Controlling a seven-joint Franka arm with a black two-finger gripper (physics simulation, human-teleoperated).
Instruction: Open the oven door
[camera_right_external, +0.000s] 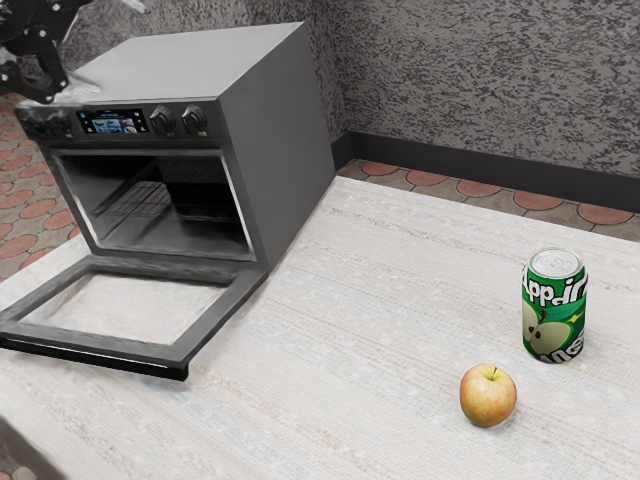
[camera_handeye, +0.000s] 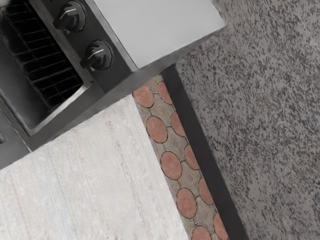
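Note:
My gripper (camera_right_external: 38, 55) is in the upper left of the exterior view, by the front top corner of the grey oven (camera_right_external: 190, 65). The oven door (camera_right_external: 90, 342) is open, folded down in front of the cavity, its dark handle bar (camera_right_external: 110, 364) along the outer edge. Wire racks (camera_right_external: 135, 190) can be seen inside. In the wrist view the oven (camera_handeye: 155, 25) shows its pale top, two dark knobs and the racks in the cavity.
The green can (camera_right_external: 553, 310) stands upright on the pale table (camera_right_external: 340, 400), with an apple (camera_right_external: 488, 395) beside it. A dark speckled wall (camera_right_external: 480, 80) rises behind the oven and table.

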